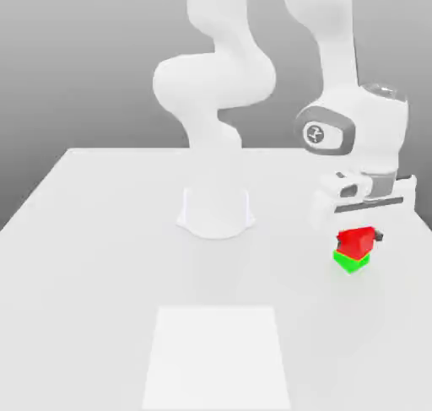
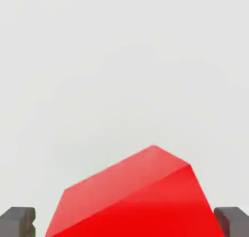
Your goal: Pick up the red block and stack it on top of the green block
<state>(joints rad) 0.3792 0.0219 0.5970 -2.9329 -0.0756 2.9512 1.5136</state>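
White table (image 1: 101, 232) carries the arm's round base (image 1: 215, 215), a pale square patch (image 1: 217, 354), and the green block (image 1: 353, 261) toward the exterior view's right.

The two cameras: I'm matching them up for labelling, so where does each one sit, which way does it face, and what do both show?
Exterior view: off the arm, looking down across the white table at the arm's base, with the gripper over the red block stacked on the green block.
Hand view: on the hand, looking past both fingertips at the red block.
Shared: the red block and the gripper.
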